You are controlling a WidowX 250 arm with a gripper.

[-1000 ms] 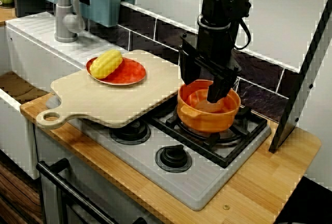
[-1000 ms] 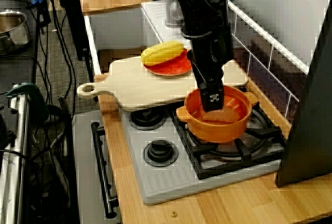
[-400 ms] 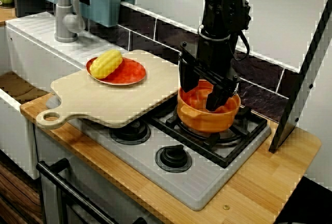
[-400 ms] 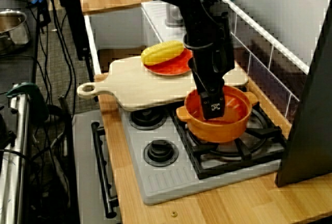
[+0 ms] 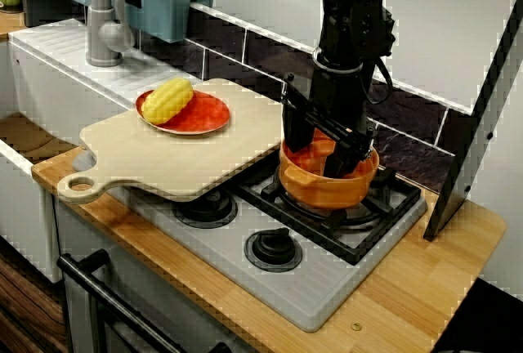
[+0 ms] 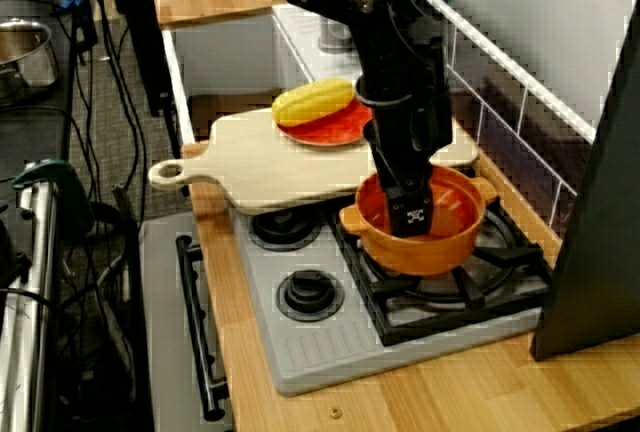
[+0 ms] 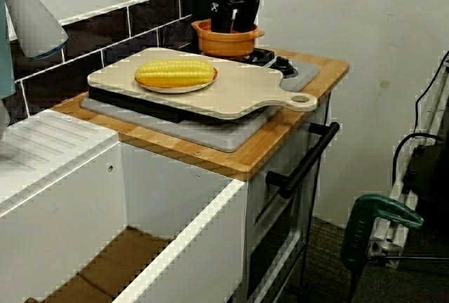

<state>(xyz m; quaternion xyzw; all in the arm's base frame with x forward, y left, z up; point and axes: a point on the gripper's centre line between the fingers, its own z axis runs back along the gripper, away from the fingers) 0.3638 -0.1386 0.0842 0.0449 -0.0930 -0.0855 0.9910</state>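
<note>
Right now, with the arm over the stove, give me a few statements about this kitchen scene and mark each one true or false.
1. The gripper reaches down into the orange pot. True.
2. The corn cob lies inside the pot. False: it lies on the red plate, which sits on the cutting board.
3. The cutting board covers part of the stove. True.
4. The pot stands on a front burner, beside the oven handle. False: it stands on the rear grate, close to the tiled wall.
</note>
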